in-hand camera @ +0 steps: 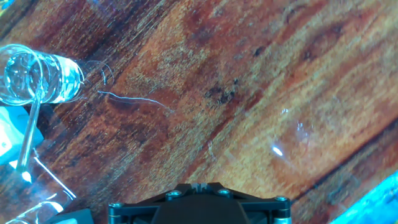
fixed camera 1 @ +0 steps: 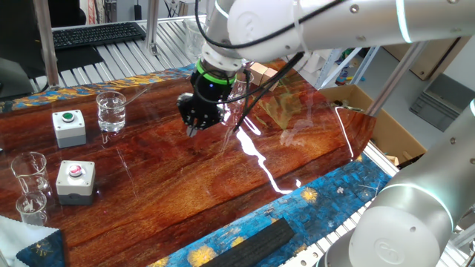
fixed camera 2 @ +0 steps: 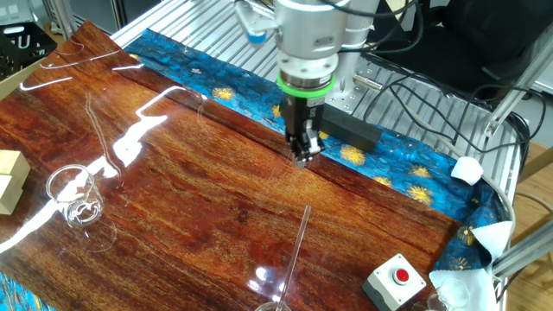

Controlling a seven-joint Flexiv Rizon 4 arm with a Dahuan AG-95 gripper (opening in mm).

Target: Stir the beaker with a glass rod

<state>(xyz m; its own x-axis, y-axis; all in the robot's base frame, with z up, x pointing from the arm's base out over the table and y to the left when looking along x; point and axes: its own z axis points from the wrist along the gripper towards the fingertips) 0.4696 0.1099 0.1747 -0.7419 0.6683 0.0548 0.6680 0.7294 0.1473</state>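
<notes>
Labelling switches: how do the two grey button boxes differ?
The grey box with the green button sits farther back, beside a clear glass; the grey box with the red button sits nearer the front, by two small clear beakers. Both are squarish, with one round button on top.

A table point(fixed camera 1: 193, 178) of glossy red-brown wood, with a blue patterned cloth point(fixed camera 1: 326, 204) showing along its edges. A grey box point(fixed camera 1: 68, 126) with a green button sits near one end of the wood. Just beside it, to the right in one fixed view, stands a tall glass point(fixed camera 1: 111, 111). Nearer the camera than the green-buttoned box lies a red-buttoned box point(fixed camera 1: 76, 180), and left of that two small beakers point(fixed camera 1: 30, 170). The beaker point(fixed camera 2: 73, 194) stands well apart from the green-buttoned box, across the wood. A black bar point(fixed camera 1: 252, 241) lies on the cloth, far from the green-buttoned box.
</notes>
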